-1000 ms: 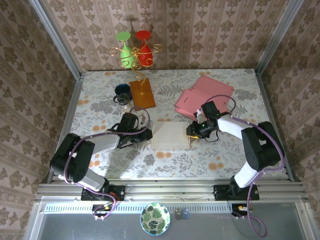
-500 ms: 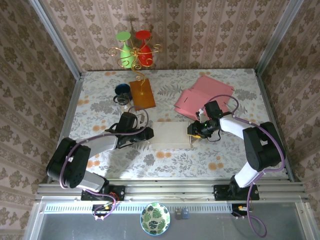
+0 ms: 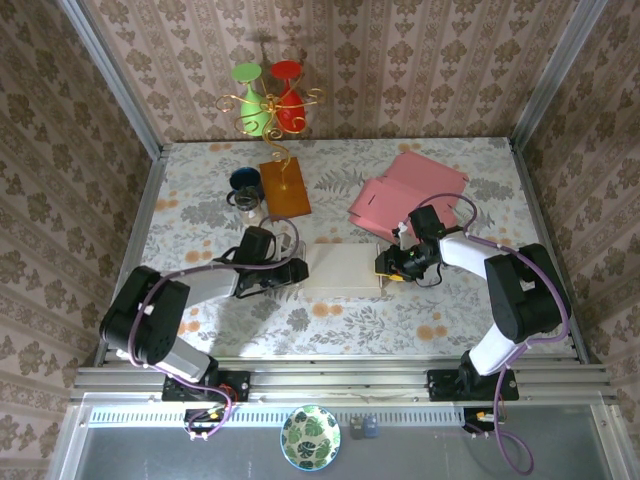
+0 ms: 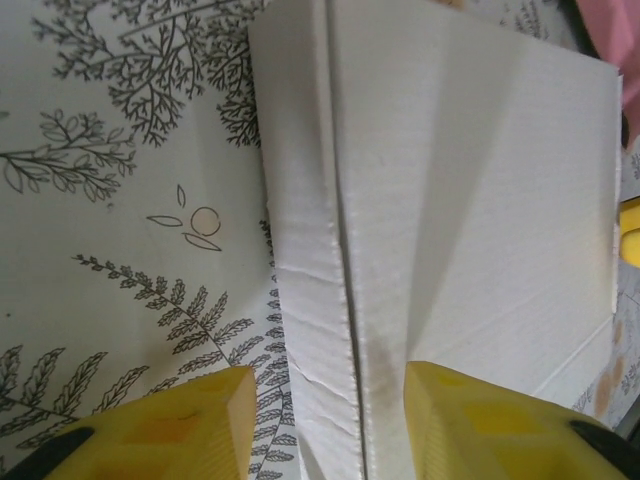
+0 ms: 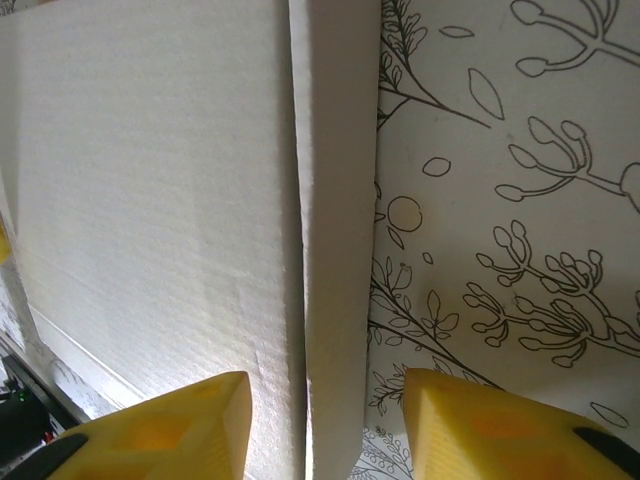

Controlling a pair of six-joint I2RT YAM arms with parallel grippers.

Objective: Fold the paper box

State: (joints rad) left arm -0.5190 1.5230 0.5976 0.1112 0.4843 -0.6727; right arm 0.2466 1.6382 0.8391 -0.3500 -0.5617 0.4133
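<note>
The white paper box [image 3: 340, 268] lies closed and flat in the middle of the table. My left gripper [image 3: 298, 270] is at its left edge. In the left wrist view that gripper [image 4: 330, 420] is open, with its yellow fingers [image 4: 180, 425] straddling the creased side wall of the box [image 4: 450, 180] without pinching it. My right gripper [image 3: 386, 265] is at the box's right edge. In the right wrist view it [image 5: 325, 425] is open too, one finger over the box top [image 5: 150, 200], the other over the tablecloth, and the narrow side wall [image 5: 340, 250] stands between them.
Pink flat box sheets [image 3: 405, 190] lie behind the right arm. An orange board [image 3: 284, 187] with a gold stand [image 3: 270, 105] holding a green and a red glass sits at the back, beside a dark cup [image 3: 243, 182]. Metal rails frame the table.
Both grippers have opened wider on the box's side edges. The right gripper has shifted slightly along the right edge; the box has stayed in place.
</note>
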